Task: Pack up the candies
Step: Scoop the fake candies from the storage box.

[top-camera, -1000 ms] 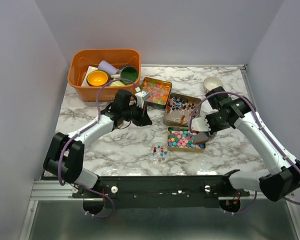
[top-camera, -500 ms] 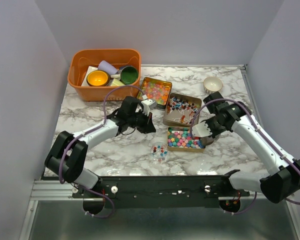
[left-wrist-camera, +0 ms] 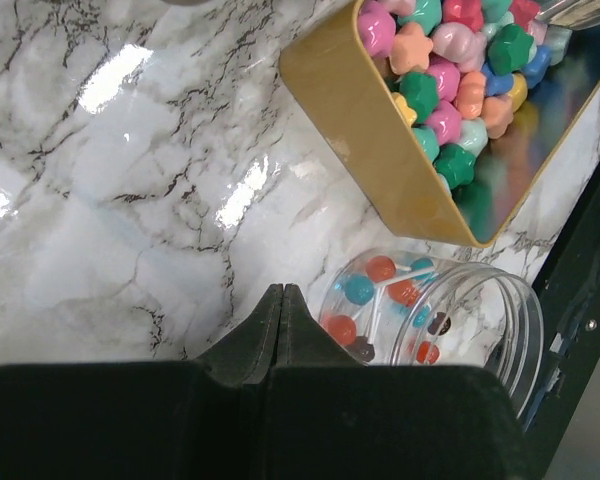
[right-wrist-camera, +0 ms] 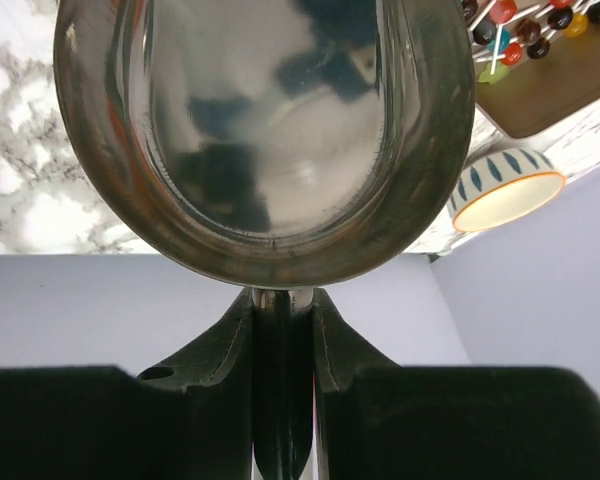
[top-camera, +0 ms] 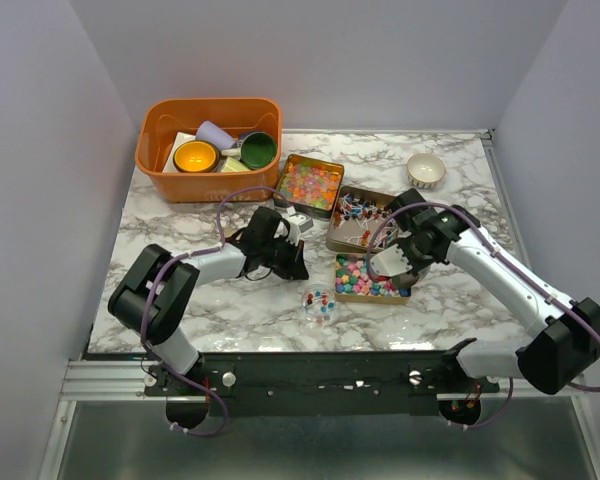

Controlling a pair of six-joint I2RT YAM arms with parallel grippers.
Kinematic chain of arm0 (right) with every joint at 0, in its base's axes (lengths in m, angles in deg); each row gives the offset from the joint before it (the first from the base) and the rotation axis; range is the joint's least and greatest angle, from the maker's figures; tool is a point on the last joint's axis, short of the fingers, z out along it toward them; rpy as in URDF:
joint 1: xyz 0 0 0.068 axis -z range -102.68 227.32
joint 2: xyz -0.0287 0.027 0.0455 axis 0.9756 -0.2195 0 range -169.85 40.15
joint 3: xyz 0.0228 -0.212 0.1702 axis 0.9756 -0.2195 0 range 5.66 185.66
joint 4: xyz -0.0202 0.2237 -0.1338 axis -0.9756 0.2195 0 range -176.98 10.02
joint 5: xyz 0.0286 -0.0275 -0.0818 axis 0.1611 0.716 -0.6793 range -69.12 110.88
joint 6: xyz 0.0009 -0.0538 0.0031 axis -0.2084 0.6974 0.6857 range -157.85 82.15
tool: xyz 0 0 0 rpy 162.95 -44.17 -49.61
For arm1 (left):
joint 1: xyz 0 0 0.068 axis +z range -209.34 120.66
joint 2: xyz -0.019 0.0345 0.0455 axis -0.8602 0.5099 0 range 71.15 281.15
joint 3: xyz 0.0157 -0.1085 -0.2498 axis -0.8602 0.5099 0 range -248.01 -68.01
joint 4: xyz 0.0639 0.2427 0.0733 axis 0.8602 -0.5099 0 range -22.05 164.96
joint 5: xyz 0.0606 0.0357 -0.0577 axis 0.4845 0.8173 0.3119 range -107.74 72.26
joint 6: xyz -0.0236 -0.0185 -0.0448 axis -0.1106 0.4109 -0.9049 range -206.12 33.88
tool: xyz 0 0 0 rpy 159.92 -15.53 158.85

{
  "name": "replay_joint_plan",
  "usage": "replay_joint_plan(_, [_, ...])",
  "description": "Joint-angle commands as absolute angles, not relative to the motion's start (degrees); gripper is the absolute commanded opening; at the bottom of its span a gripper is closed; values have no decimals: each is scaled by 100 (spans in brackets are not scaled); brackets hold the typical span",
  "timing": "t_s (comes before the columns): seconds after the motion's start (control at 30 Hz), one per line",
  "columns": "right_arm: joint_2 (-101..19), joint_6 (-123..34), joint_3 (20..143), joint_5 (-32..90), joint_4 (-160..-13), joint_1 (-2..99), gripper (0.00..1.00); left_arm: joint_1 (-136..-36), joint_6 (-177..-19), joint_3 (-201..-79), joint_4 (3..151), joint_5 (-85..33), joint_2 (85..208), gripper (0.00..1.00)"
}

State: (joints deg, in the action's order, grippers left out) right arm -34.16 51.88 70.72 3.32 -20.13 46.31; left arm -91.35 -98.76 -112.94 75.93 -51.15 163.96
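Table [top-camera: 180, 300]: marble, carrying everything.
Basket [top-camera: 155, 170]: orange, sitting far left (well out of my way).
Arms: both are bending inward toward the tins [left-wrist-camera: 380, 140].
Candies [top-camera: 365, 280]: lying in three gold tins stepping diagonally; the nearest tin's long side is running left-right.
Jar [left-wrist-camera: 480, 310]: standing upright beside that tin.
Right pincer [right-wrist-camera: 283, 300]: gripping a steel scoop [right-wrist-camera: 270, 120] over the nearest tin.
Left pincer [left-wrist-camera: 282, 295]: pressed together, empty, aiming at the jar.

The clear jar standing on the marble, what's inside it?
Inside the clear jar: a few small candies, orange, blue, red and dark, some on white sticks. The left claw covers the jar's lower edge in its wrist view, so more there cannot be seen.
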Motion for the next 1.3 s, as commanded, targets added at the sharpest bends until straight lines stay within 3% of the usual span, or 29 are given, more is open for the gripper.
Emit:
replay_joint_plan(0.0, [-3834,4435,6912,567,-1807,4515,1,-9204,-9991,-11126,8119,-5377,16624,0])
replay_joint_plan(0.6, [-4440,3027,6894,1244,-2264,4392,1,-9336,-10387,-11275,9068,-5913,17151,0])
replay_joint_plan(1.27, [-5082,1647,7184,2395,-3766,4287,1,-9336,-10493,-11600,8902,-5843,17363,0])
